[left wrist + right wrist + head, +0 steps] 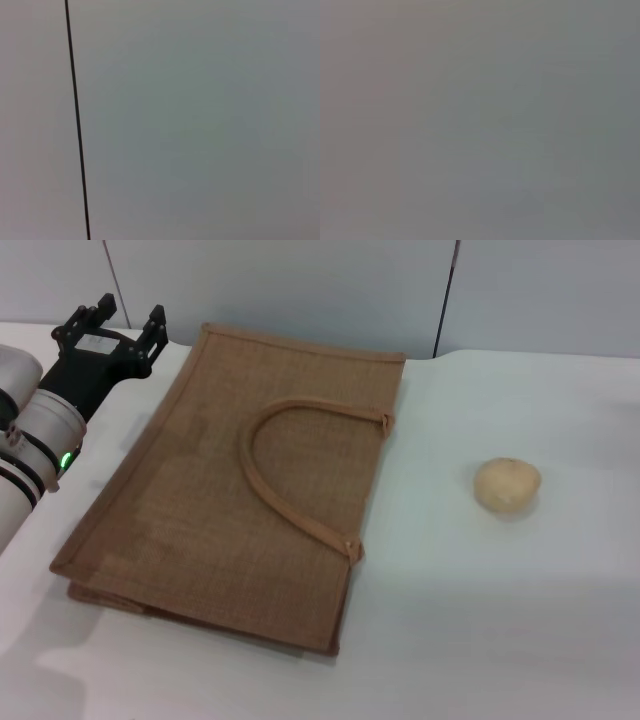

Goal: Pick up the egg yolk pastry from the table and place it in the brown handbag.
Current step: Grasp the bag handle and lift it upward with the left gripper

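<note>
On the white table (520,620), seen from the head view, the brown handbag (200,510) lies flat on its side, filling the middle and left of the tabletop. Its opening edge faces three o'clock, and one arched strap handle (262,450) lies curved on top of the woven panel, its two ends fixed near that edge. A second layer of the bag shows along the rim at six o'clock. The egg yolk pastry (507,484) sits alone on the bare table at three o'clock from the bag, well apart from it, upright with its dimpled top showing and a faint shadow beneath. The left gripper (128,318) is at ten o'clock in the view, just beside the bag's far left corner, above the table and holding nothing; its dark fingers (156,322) are spread apart, pointing toward the grey wall panels (300,285) behind the table. The pale arm behind it runs off toward eight o'clock, with a small green light on its wrist. The right gripper does not appear here.

The left wrist view shows only a plain grey surface crossed by one thin dark seam (77,125) running from twelve to six o'clock.

The right wrist view shows a featureless grey field, with no fingers visible.
</note>
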Available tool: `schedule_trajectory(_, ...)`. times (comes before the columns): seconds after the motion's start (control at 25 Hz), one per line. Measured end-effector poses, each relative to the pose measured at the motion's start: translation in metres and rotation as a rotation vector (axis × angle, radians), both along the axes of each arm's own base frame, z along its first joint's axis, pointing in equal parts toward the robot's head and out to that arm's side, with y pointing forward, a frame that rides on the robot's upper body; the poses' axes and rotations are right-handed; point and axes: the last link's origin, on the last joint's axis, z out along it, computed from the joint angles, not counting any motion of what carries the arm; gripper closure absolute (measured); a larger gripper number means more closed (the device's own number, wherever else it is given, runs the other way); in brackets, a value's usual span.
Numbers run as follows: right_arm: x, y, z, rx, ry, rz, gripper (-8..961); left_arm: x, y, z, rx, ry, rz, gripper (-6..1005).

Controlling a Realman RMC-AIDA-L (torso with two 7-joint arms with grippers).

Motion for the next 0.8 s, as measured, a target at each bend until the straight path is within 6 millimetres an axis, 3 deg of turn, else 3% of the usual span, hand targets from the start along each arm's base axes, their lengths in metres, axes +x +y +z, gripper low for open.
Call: schedule_trajectory(0.8, -0.0016, 0.0016, 0.0, 0.0, 0.001, 0.003, 61, 0.0031, 0.0022, -0.0024, -0.018, -0.009, -0.004, 369)
